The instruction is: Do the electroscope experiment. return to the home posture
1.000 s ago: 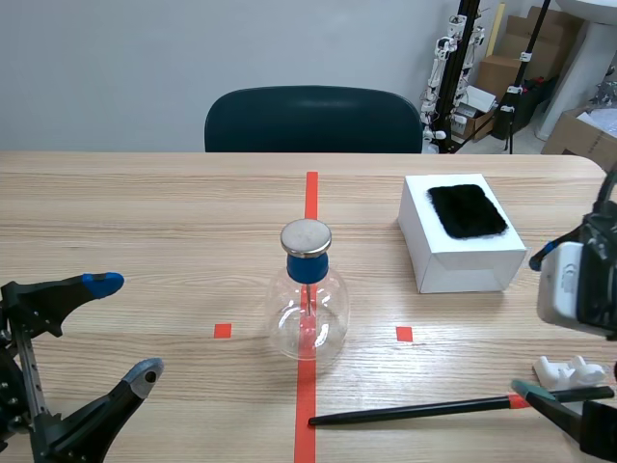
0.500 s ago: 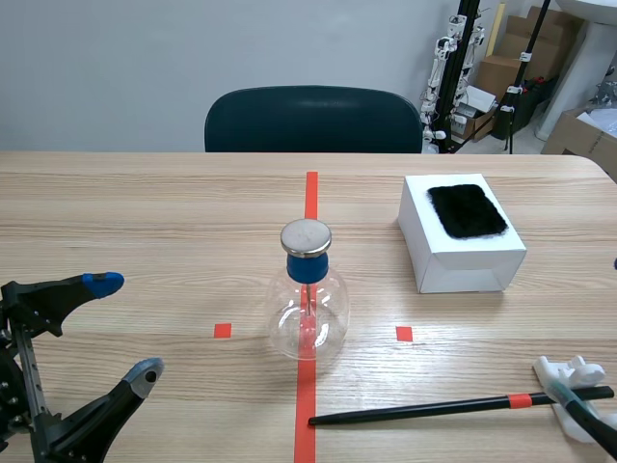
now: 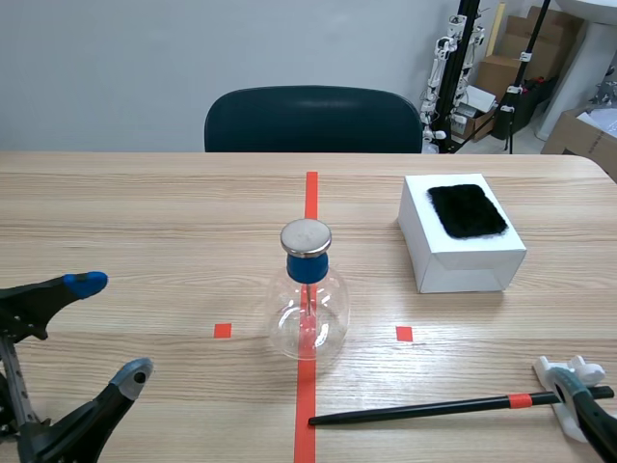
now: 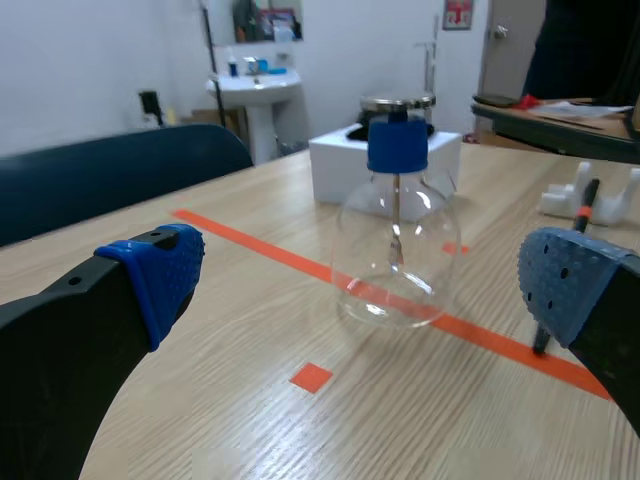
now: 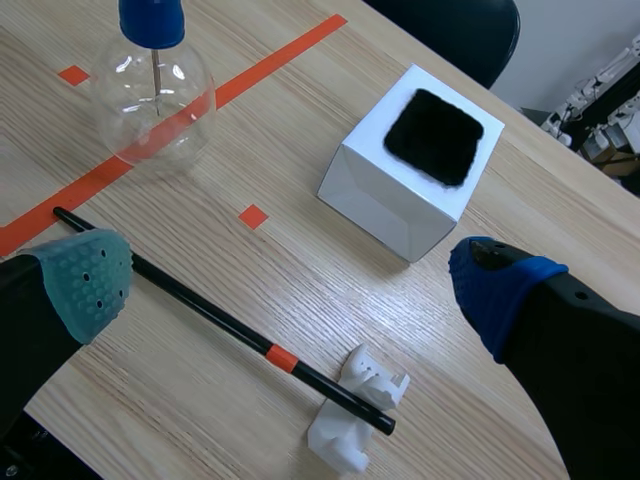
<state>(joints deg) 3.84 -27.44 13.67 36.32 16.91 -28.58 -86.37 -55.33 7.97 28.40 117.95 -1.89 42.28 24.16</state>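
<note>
My right gripper (image 5: 290, 285) hangs spread and empty above the rod (image 5: 200, 305) lying crosswise beneath it (left gripper (image 4: 362, 285) likewise spread, electroscope (image 4: 397, 250) ahead), so I'd lift straight away.

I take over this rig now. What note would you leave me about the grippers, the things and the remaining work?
Left gripper: open, empty, low at the near left. Right gripper: open, empty, at the near right.
Clear glass flask electroscope with blue stopper: upright on the centre tape. Thin black rod: one end on the small white plastic holder.
Done, seemingly: rod put down. Left: home posture.
</note>
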